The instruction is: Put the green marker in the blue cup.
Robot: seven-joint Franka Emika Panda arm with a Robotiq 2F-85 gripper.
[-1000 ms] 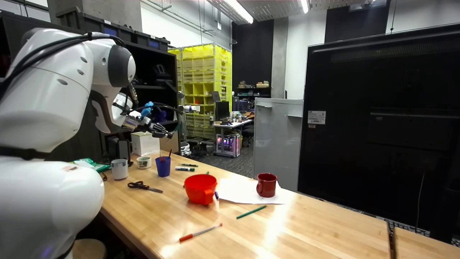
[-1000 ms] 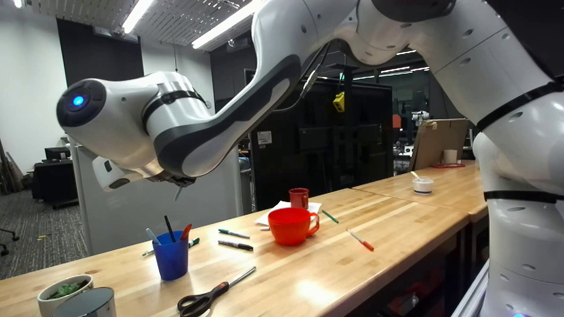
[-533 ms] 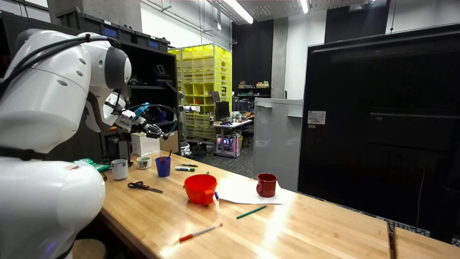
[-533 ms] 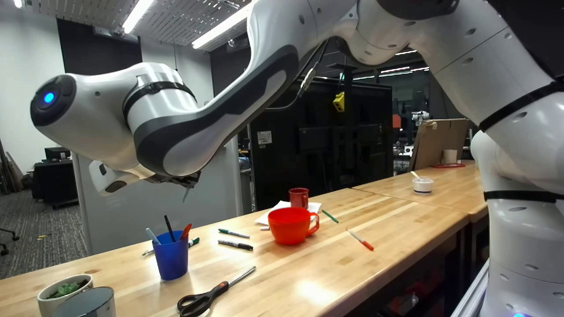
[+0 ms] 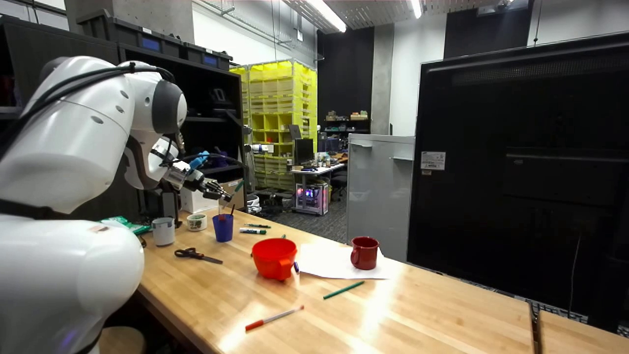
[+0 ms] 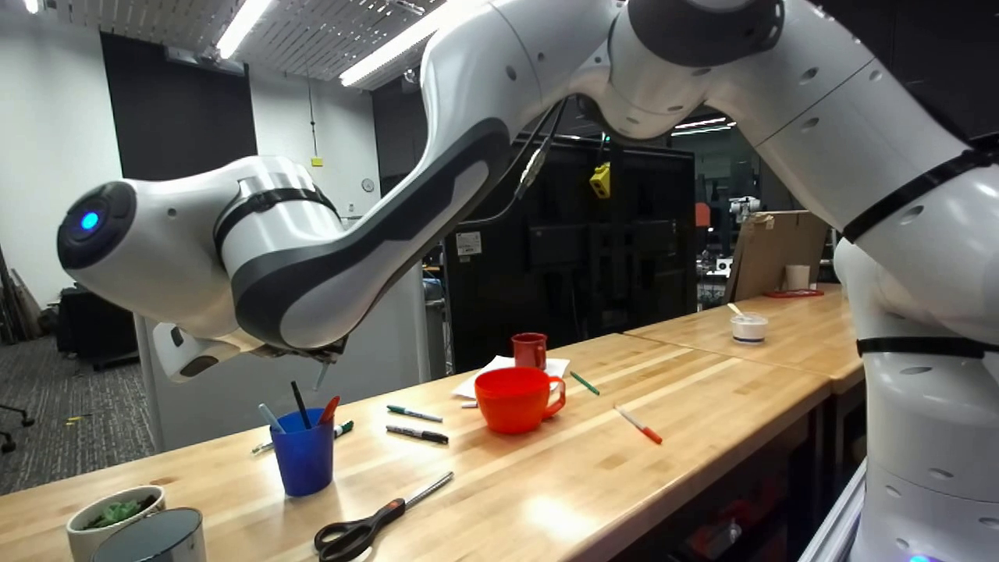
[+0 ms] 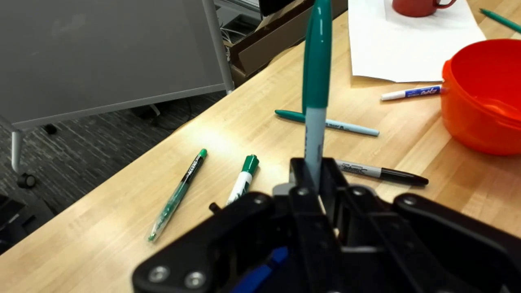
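Gripper (image 7: 315, 173) is drawn in, clamped on the green marker (image 7: 317, 81): fingers on the light barrel, green cap sticking out past the fingertips. In an exterior view the marker (image 5: 239, 186) is tilted, cap up and out from the tool; in an exterior view the lower end (image 6: 321, 377) points down under the fingers.

Blue cup (image 6: 303, 464) stands upright below the tool. Marker is outside it, above the rim, with a visible gap. Cup holds a pale pen (image 6: 271, 419), a black stick (image 6: 300, 403) and a red handle (image 6: 329, 410).

On the table (image 7: 114, 232), wrist view:
- left of fingers: clear green pen (image 7: 177, 195); closer in, white marker (image 7: 244, 177) with green cap, lower part behind gripper
- past fingertips: teal-capped pen (image 7: 354, 127), partly behind the held marker
- right: black marker (image 7: 386, 175), one end behind gripper; further right, red bowl (image 7: 476, 130), blue-and-white marker (image 7: 413, 93) at its side, touching or not I can't tell
- farther out: dark red cup (image 7: 415, 8) on white paper (image 7: 378, 49), dark green pen (image 7: 500, 19) right of that

Scissors (image 6: 390, 512) lie lower than the tool, near the cup. White mug (image 5: 164, 233) and plant pot (image 5: 198, 226) also lower. Red pen (image 6: 648, 433) is well off from the tool.
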